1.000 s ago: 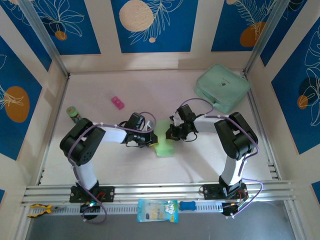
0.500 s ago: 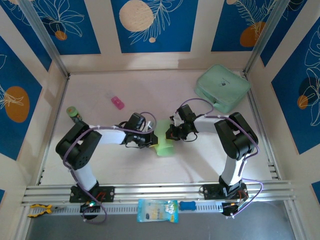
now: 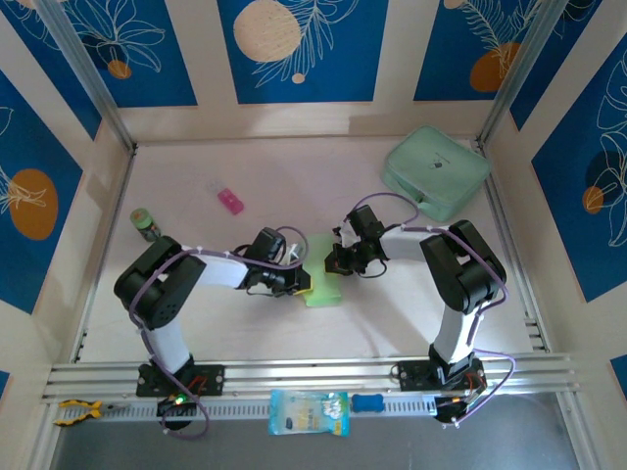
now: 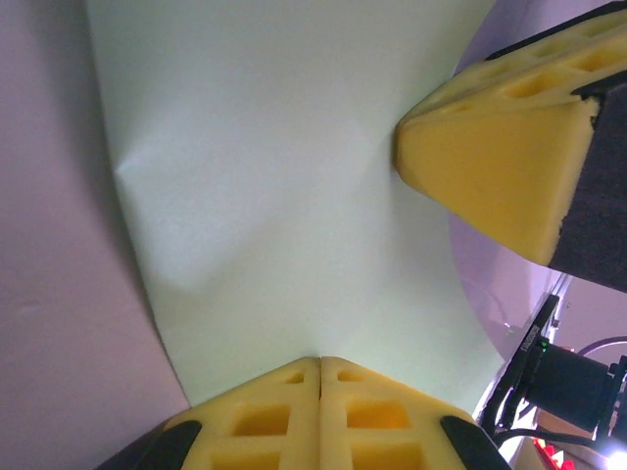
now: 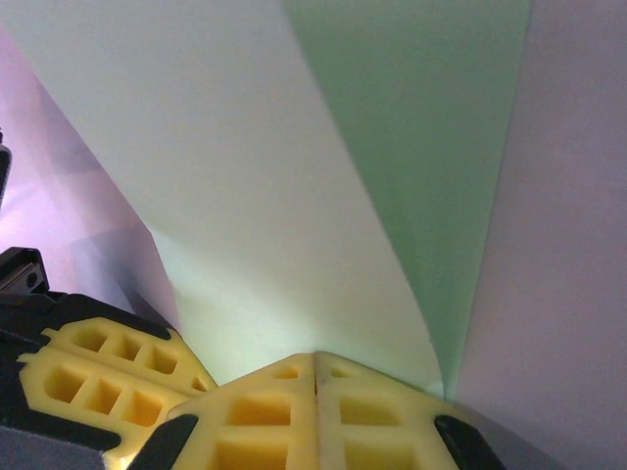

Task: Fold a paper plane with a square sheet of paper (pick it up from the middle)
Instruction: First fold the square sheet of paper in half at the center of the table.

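The square sheet of paper [image 3: 323,284] lies folded into a narrow pale-green strip at the table's middle, between the two grippers. My left gripper [image 3: 304,283] is shut, and its yellow tips rest against the sheet [image 4: 284,176] from the left. In the left wrist view the jaws [image 4: 320,360] meet with no gap. My right gripper [image 3: 334,262] is shut too, and its tips [image 5: 315,354] touch the pale upper layer [image 5: 255,147]. A darker green lower layer [image 5: 441,147] shows beside that layer. I see no paper between either pair of jaws. No finished paper plane is in view.
A thick mint-green zip case [image 3: 436,172] sits at the back right. There is a small pink object [image 3: 230,202] at the back left and a green-capped bottle [image 3: 144,223] by the left wall. A snack packet [image 3: 309,412] and a blue item [image 3: 367,402] lie on the front rail.
My left gripper has slid slightly right and nearer over the paper's lower part, and its elbow has shifted. The curled lower end of the sheet now lies flatter. The right arm has stayed put.
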Controlling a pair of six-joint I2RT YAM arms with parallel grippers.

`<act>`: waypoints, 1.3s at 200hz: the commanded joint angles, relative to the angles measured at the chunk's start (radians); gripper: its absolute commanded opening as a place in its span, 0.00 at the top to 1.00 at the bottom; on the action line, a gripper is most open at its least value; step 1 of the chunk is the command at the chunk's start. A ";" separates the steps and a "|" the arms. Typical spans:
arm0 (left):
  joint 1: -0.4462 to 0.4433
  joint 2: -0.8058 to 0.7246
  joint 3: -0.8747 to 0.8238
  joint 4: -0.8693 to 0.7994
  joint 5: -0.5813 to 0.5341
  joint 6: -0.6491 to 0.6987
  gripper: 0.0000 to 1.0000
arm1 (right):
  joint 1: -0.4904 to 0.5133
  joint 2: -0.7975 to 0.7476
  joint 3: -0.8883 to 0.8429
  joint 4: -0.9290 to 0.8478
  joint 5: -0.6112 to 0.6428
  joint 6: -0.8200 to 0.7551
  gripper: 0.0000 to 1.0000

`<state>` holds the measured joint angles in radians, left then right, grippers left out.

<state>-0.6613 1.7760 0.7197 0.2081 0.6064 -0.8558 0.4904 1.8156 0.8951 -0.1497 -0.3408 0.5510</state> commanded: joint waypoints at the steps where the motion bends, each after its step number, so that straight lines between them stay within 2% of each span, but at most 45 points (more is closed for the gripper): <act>1: -0.006 0.020 -0.045 -0.053 -0.016 0.018 1.00 | -0.004 0.026 -0.045 -0.095 0.108 0.006 1.00; 69: -0.008 -0.111 0.011 -0.096 0.030 -0.010 1.00 | -0.006 0.021 -0.048 -0.097 0.112 0.008 1.00; 122: -0.013 -0.036 -0.007 -0.043 0.079 -0.025 1.00 | -0.007 0.025 -0.048 -0.097 0.111 0.007 1.00; 166: -0.017 0.004 -0.062 -0.067 0.058 0.015 1.00 | -0.007 0.025 -0.050 -0.097 0.113 0.008 1.00; 210: -0.020 -0.066 -0.051 -0.225 0.008 0.113 1.00 | -0.009 0.021 -0.056 -0.096 0.123 0.013 1.00; 260: -0.024 -0.134 0.029 -0.228 0.019 0.073 1.00 | -0.009 0.013 -0.061 -0.095 0.129 0.013 1.00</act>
<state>-0.6731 1.6829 0.6937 0.0422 0.6350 -0.7837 0.4904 1.8091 0.8845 -0.1398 -0.3363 0.5583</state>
